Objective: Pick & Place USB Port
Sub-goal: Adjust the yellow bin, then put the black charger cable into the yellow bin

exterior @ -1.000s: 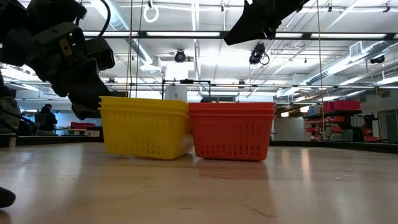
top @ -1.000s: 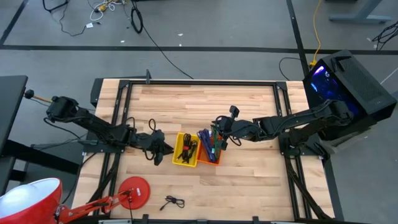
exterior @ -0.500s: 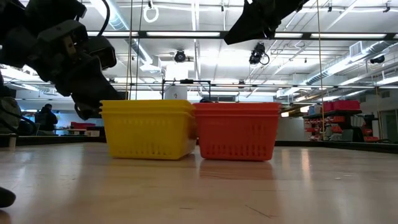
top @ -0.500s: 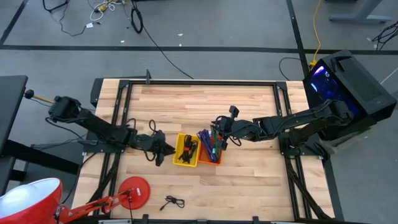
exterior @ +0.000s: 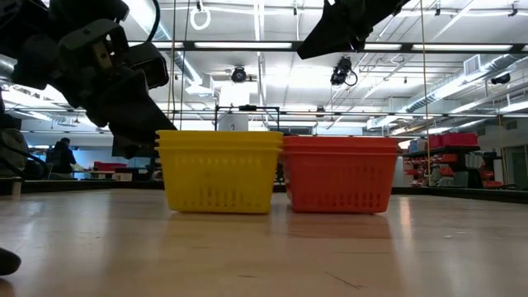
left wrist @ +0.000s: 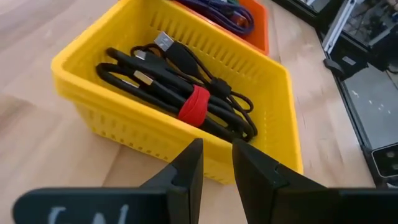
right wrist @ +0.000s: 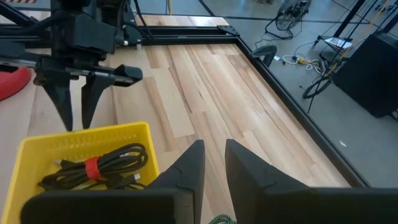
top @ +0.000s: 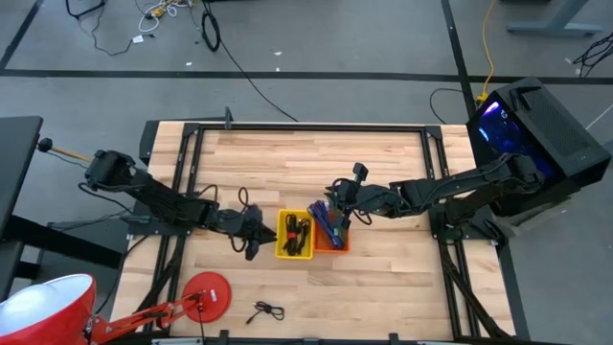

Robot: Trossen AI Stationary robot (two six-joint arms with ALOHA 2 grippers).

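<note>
My left gripper, jaws narrow and empty, sits at the yellow basket's nine o'clock. Inside lies the USB cable bundle: light, floppy, best gripped at its red strap.

A yellow basket holds black cables bound by a red band, beside an orange basket.

Floor: grey, crossed by black cables.
Ceiling: long strip lights.
Desk: pale wood planks.
</note>
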